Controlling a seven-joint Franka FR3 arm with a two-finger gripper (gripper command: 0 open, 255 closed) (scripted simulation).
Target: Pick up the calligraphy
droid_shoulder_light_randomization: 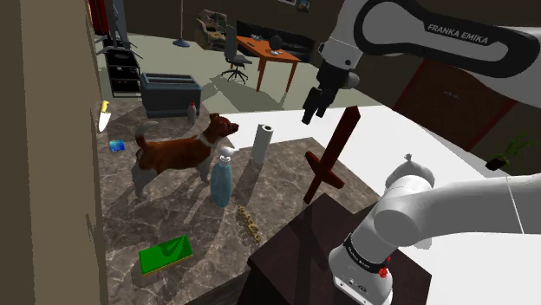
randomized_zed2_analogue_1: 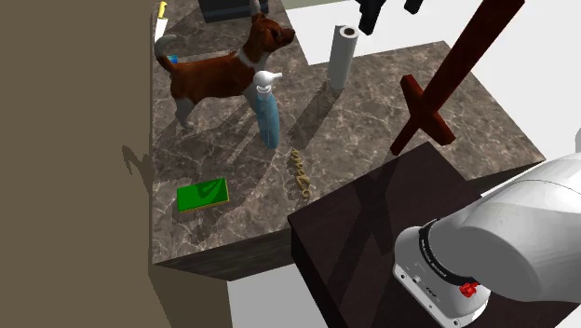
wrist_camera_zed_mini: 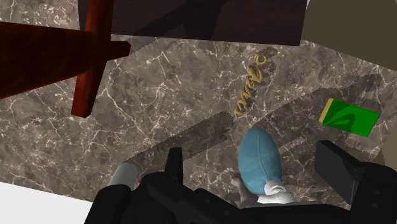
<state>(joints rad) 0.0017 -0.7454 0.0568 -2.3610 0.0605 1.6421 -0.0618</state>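
Observation:
The calligraphy [droid_shoulder_light_randomization: 250, 225] is a small golden script-shaped piece lying flat on the marble countertop [droid_shoulder_light_randomization: 286, 186], between the blue spray bottle and the dark stand. It also lies on the counter in the second exterior view [randomized_zed2_analogue_1: 299, 173] and, beyond the spray bottle, in the wrist view [wrist_camera_zed_mini: 250, 86]. My gripper [droid_shoulder_light_randomization: 312, 109] hangs high above the counter, over the spray bottle, well above the calligraphy. Its fingers [wrist_camera_zed_mini: 175, 164] stand wide apart with nothing between them.
A brown-and-white dog figure [droid_shoulder_light_randomization: 178, 152], a blue spray bottle [droid_shoulder_light_randomization: 222, 178], a white paper roll [droid_shoulder_light_randomization: 261, 144] and a green flat block [droid_shoulder_light_randomization: 166, 254] stand on the counter. A red-brown wooden cross [droid_shoulder_light_randomization: 331, 156] leans by the dark stand [droid_shoulder_light_randomization: 299, 251]. A toaster [droid_shoulder_light_randomization: 170, 94] sits at the back.

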